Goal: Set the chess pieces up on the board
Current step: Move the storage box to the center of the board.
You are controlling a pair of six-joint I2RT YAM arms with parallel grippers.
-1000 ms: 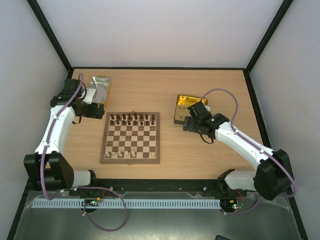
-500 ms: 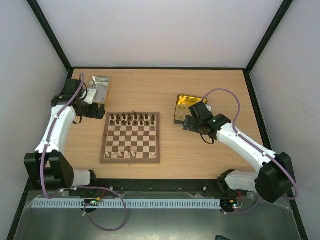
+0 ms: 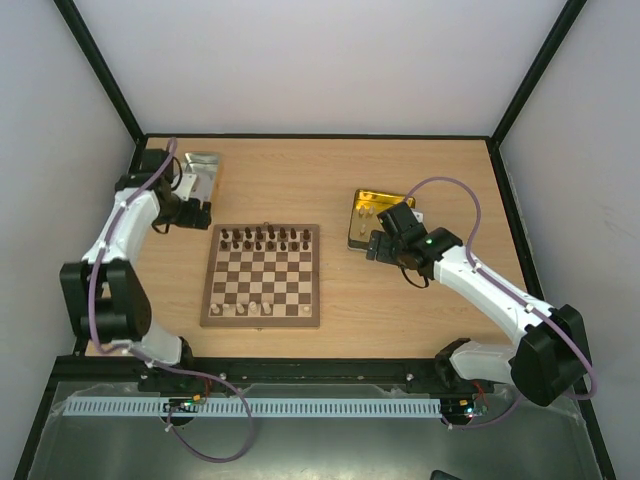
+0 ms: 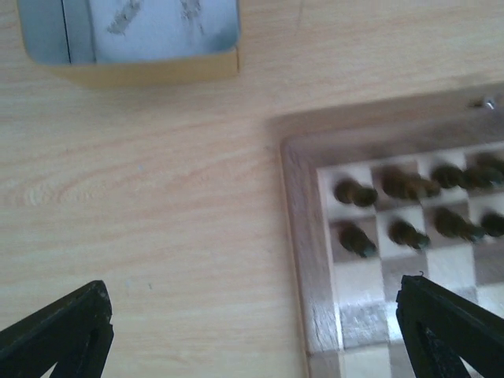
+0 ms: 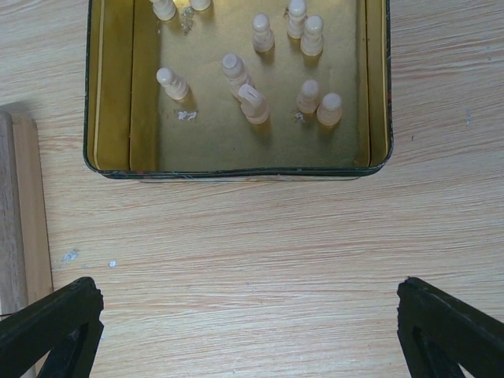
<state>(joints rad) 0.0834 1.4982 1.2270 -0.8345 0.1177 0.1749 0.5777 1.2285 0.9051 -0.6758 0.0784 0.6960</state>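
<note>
The bench [image 3: 400,170] carries everything. The left arm [image 3: 120,225] reaches to the board's far left corner and the right arm [image 3: 490,290] hangs at the near edge of the gold tray [image 5: 236,172]. The board [image 3: 261,320] lies between the arms, and a silver tray [image 3: 203,170] sits beyond its left corner. Dark chess pieces [image 3: 262,238] fill the far rows, and only a few cream pieces [image 3: 245,309] stand on the near row. The rest of the cream pieces [image 5: 252,102] cluster in the gold tray, some touching. Both the left jaws and the right jaws stand wide apart, holding nothing. The likely risk is that jaws this wide pinch two neighbours, or tip one against the tray wall. The left jaws could also topple the corner dark pieces if they swing low.
</note>
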